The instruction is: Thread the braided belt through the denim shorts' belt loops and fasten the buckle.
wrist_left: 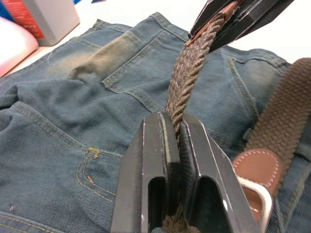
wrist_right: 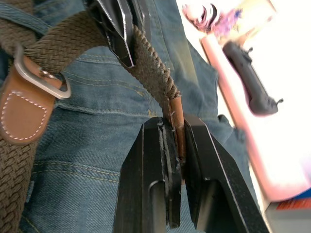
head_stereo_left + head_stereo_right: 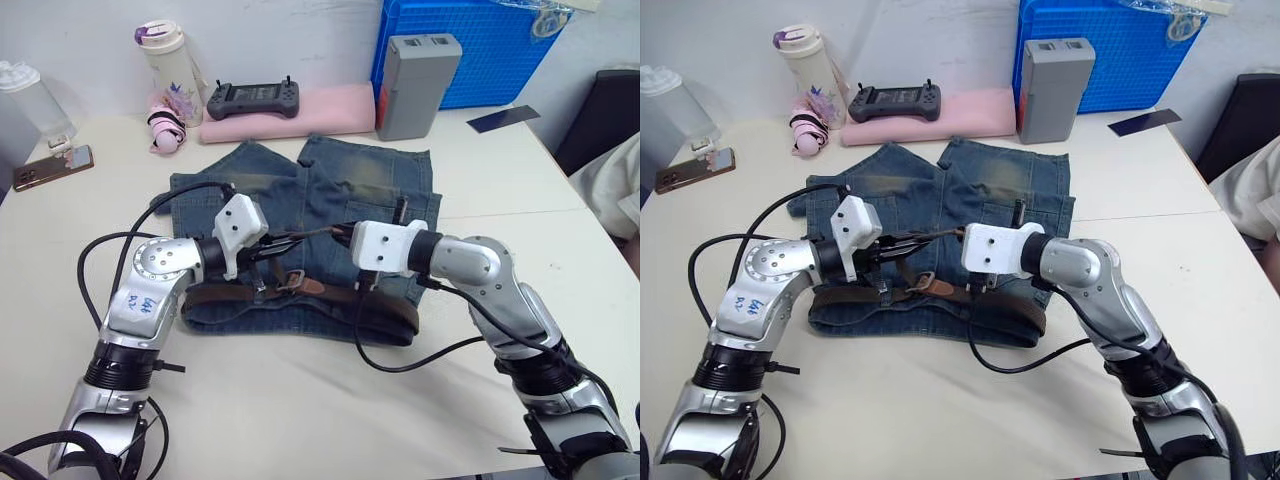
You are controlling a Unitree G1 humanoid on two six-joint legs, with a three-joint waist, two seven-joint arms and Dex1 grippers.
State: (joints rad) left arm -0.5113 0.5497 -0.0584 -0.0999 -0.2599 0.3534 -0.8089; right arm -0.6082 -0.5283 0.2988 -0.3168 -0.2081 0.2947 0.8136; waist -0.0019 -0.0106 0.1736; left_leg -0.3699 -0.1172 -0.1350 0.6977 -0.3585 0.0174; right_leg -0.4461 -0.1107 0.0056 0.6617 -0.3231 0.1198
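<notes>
denim shorts [image 3: 300, 190] spread flat on the worktop [image 3: 300, 400], braided belt [image 3: 385, 318] lying along the near waistband, buckle [image 2: 41, 77] with its tan tab just beside the grippers. blue crate [image 3: 480, 50] at the far edge, contents not readable. left gripper [image 1: 177, 141] reaching in from the left, fingers [image 1: 146, 165] clamped narrow on the woven strap. right gripper [image 2: 175, 133] reaching in opposite, fingers [image 2: 150, 170] pinched on the tan leather tip, a short stretch of strap taut between the two above the denim.
</notes>
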